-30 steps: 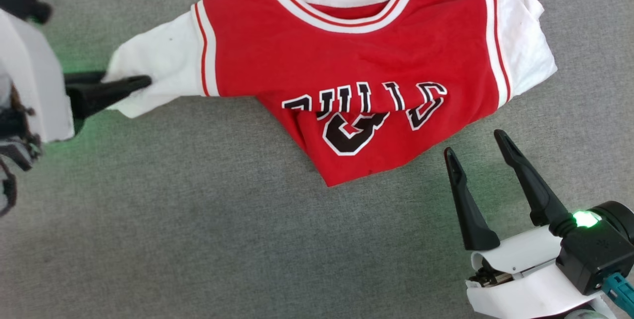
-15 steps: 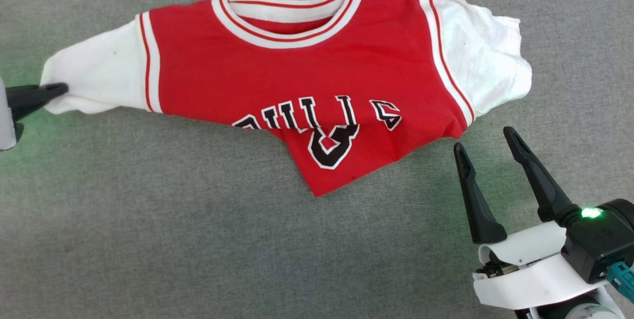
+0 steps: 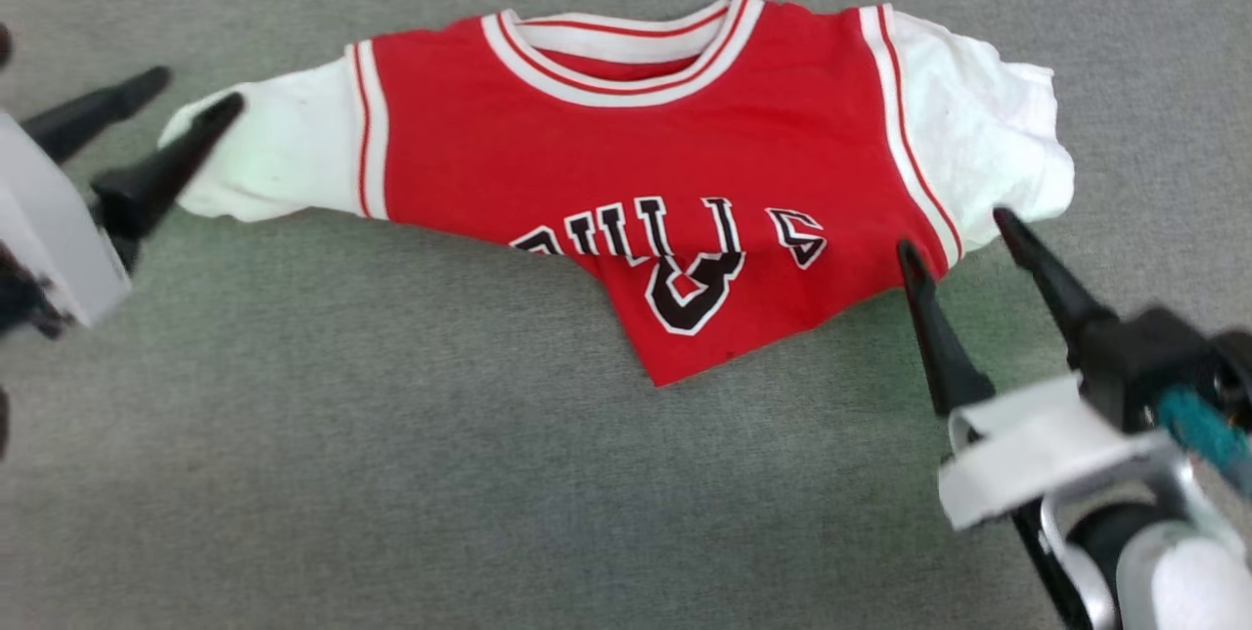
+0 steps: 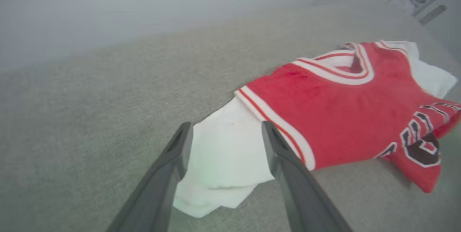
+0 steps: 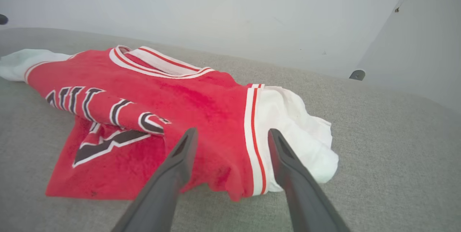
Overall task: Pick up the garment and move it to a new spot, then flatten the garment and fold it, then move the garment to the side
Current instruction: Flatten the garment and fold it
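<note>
Your left gripper [image 3: 191, 94] is wide open, both dark fingers spread right at the tip of the garment's white sleeve on the left. From the left wrist view the left gripper [image 4: 227, 127] has that sleeve lying between its fingers and nothing is pinched; the cloth sits slack on the table [image 3: 391, 464]. I can't tell whether either finger touches the fabric.

Over to your right gripper [image 3: 957, 232]: wide open as well and holding nothing. Its fingertips straddle the striped seam where the red body meets the other white sleeve. The right wrist view shows the same thing, with the right gripper [image 5: 232, 133] set one finger over red cloth and one over white, at the garment's near right corner.

Now the garment [image 3: 636, 141] itself. It lies lettering side up, stretched left to right across the table, its striped collar toward the table's far edge. That edge runs along a pale wall [image 5: 216, 8]. Both sleeves stick out at the ends, and the right one is rumpled. The lower body is not flat: it's folded over on itself, so the black lettering creases and overlaps. The red hem comes to a point toward the near edge. The grey fabric around it is bare.
</note>
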Robot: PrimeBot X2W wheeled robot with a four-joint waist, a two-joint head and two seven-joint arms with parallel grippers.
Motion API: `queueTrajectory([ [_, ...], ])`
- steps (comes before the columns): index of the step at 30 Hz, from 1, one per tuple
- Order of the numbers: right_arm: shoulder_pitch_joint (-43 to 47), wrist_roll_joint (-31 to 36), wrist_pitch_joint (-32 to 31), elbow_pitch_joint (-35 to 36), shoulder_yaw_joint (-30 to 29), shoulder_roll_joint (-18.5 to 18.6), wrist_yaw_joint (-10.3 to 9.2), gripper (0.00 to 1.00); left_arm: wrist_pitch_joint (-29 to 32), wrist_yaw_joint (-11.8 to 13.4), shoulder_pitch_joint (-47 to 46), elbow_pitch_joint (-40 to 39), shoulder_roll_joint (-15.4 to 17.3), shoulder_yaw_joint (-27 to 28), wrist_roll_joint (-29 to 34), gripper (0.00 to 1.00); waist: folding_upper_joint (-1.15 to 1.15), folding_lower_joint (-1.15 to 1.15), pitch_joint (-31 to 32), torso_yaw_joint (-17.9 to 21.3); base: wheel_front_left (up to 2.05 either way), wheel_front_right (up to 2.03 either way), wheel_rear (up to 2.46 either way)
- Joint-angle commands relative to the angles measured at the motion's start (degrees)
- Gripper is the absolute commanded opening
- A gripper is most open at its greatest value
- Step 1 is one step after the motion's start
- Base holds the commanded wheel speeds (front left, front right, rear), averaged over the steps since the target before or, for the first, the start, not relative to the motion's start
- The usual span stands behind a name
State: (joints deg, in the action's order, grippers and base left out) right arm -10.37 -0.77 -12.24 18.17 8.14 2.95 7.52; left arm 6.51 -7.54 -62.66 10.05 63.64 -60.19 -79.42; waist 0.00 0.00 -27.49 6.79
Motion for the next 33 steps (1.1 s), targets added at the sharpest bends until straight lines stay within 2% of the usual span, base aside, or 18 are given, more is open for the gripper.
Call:
queueTrajectory([
  [1, -2.6, 1.2, -2.6, -0.7, -0.1, -0.1, -0.06, 1.0, -5.1, 0.1, 1.7, -1.2, 0.9, -0.6, 1.6, 1.0, 0.0, 0.0, 1.6, -1.9, 0.0, 0.0, 0.0],
  [4, -7.3, 2.4, -8.7, -2.6, -0.2, 1.0, -0.06, 1.0, -16.7, 0.1, 5.4, -2.8, 1.4, -2.2, 4.0, 1.0, 0.0, 0.0, 2.6, -4.0, 0.0, 0.0, 0.0],
  [7, -12.6, 0.7, -15.3, -4.8, 0.0, 4.1, -0.06, 1.0, -21.4, 0.1, 9.1, -2.6, 0.9, -1.2, 5.7, 1.0, 0.0, 0.0, 2.9, -5.9, 0.0, 0.0, 0.0],
  [9, -16.2, -1.2, -19.6, -6.8, -0.6, 6.7, -0.07, 1.0, -21.7, 0.1, 11.9, -3.1, -1.0, 4.5, 6.8, 1.0, 0.0, 0.0, 2.5, -7.5, 0.0, 0.0, 0.0],
  [10, -16.2, -1.2, -19.6, -6.8, -0.6, 6.7, -0.07, 1.0, -21.7, 0.1, 11.9, -3.1, -1.0, 4.5, 6.8, 1.0, 0.0, 0.0, 2.5, -7.5, 0.0, 0.0, 0.0],
  [17, -25.6, -9.0, -34.5, -13.7, -3.9, 15.8, -0.06, 1.0, -21.6, 0.1, 30.7, -6.4, -10.6, 29.2, 27.1, 1.0, 0.0, 0.0, 1.3, -13.1, 0.0, 0.0, 0.0],
  [20, -28.1, -10.6, -40.4, -14.7, -6.1, 19.1, -0.06, 1.0, -21.6, 0.1, 37.6, -9.2, -13.3, 35.8, 33.5, 1.0, 0.0, 0.0, 0.9, -15.0, 0.0, 0.0, 0.0],
  [24, -29.0, -9.5, -46.4, -15.2, -8.3, 22.6, -0.06, 1.0, -21.6, 0.1, 43.7, -12.6, -15.5, 40.8, 36.7, 1.0, 0.0, 0.0, 0.0, -16.5, 0.0, 0.0, 0.0],
  [26, -28.6, -9.6, -48.6, -16.0, -9.0, 22.8, -0.06, 1.0, -21.6, 0.1, 45.5, -13.7, -16.0, 42.5, 37.2, 1.0, 0.0, 0.0, -0.4, -16.9, 0.0, 0.0, 0.0],
  [33, -26.8, -7.7, -52.3, -16.5, -12.6, 17.2, -0.06, 1.0, -21.6, 0.1, 49.0, -16.1, -15.6, 46.5, 36.6, 1.0, 0.0, 0.0, -2.0, -16.7, 0.0, 0.0, 0.0],
])
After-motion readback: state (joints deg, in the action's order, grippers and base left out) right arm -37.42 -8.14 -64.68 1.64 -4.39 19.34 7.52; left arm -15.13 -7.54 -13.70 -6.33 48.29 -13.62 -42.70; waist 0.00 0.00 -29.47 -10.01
